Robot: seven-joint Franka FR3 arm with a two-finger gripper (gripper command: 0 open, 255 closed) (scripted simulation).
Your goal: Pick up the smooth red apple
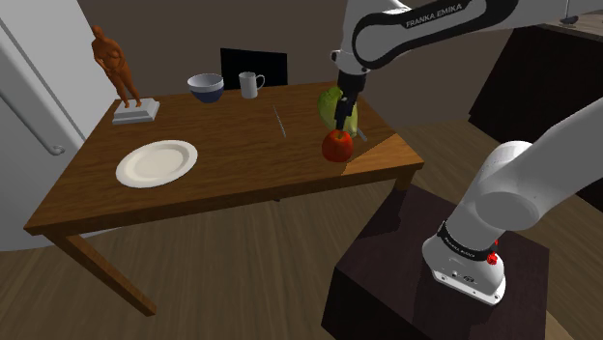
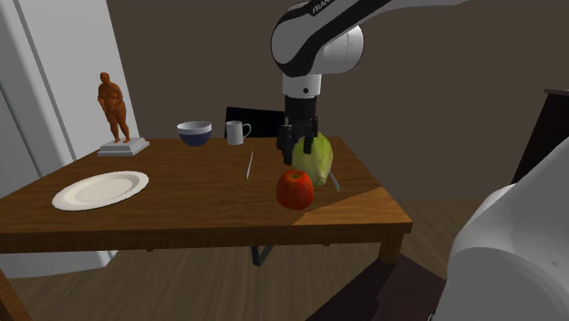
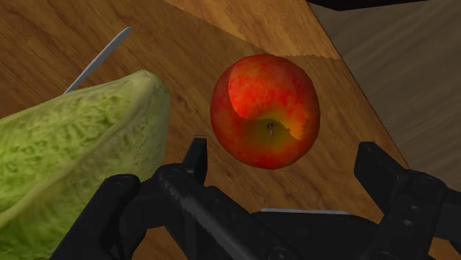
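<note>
One table: a brown wooden top [image 1: 242,184] on wooden legs carries the apple [image 1: 337,145] [image 2: 294,189] [image 3: 266,111], which rests near the corner closest to the robot's stand [image 1: 435,280]. A lighter wedge of the top runs just beside the apple.
Room: a wood-plank floor [image 1: 242,280] lies under the table and a dull brown wall [image 2: 201,55] rises behind it. A white appliance [image 1: 29,87] with a long handle stands well apart from the apple at the shoulder view's left edge. Dark cabinetry [image 1: 541,77] stands well beyond the apple at that view's upper right.
Apple: red with yellowish patches, its stem dimple turned up toward the wrist camera.
Gripper: the all-black gripper [image 1: 340,118] [image 2: 299,144] [image 3: 284,159] hangs straight above the apple with its fingers [image 3: 196,166] spread wide. In the wrist view one finger stands to each side of the apple and neither touches it.
Crowding the apple: a pale green head [image 1: 333,101] [image 2: 315,155] [image 3: 66,148], leafy and cabbage-like, lies just beside the apple on its far side. The gripper hangs close against it; whether they touch cannot be told.
Utensils: a thin grey blade [image 1: 280,122] [image 2: 250,164] [image 3: 96,59] lies past the green head from the apple. A second grey piece [image 1: 362,135] [image 2: 335,181] shows just beside the apple.
Far from the apple: a white plate [image 1: 157,162] [image 2: 100,190], a dark blue bowl [image 1: 205,87] [image 2: 193,133], a white mug [image 1: 251,85] [image 2: 237,133] and a brown figurine [image 1: 118,68] [image 2: 114,105] on a grey base all sit well apart, toward the shoulder view's left. A dark chair back [image 1: 253,66] stands beyond them.
</note>
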